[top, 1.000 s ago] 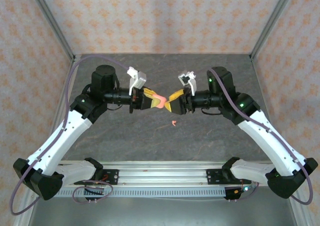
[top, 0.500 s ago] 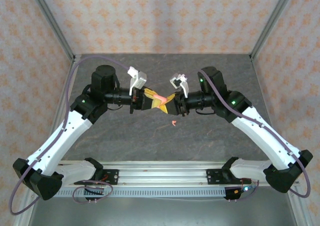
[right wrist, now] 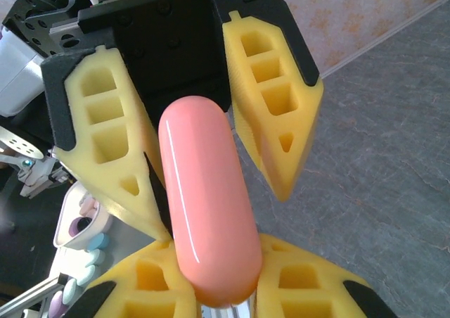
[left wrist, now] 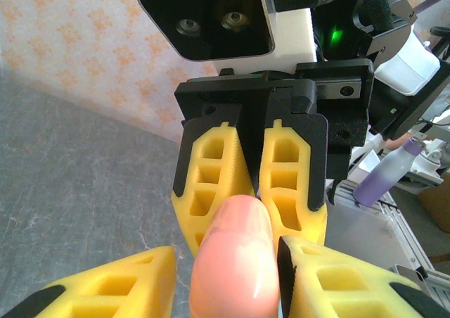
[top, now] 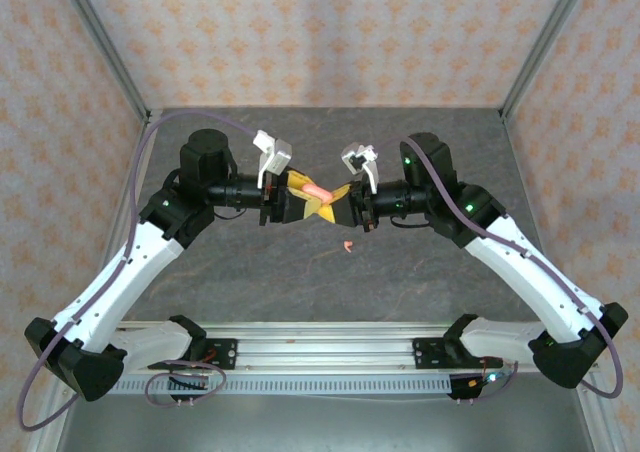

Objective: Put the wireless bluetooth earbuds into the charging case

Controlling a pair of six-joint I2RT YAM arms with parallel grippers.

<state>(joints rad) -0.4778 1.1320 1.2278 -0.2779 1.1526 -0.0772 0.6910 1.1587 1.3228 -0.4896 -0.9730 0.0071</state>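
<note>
The pink case (right wrist: 207, 212) changes hands in mid-air. The right pincer (left wrist: 249, 216) has just clamped onto its end, and the left pincer (right wrist: 214, 191) now stands apart around it. A pink earbud (top: 346, 245) lies on the tabletop (top: 250, 272) below, waiting to be inserted.

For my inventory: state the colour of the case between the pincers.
Glossy coral-pink case; right wrist view shows it best.
</note>
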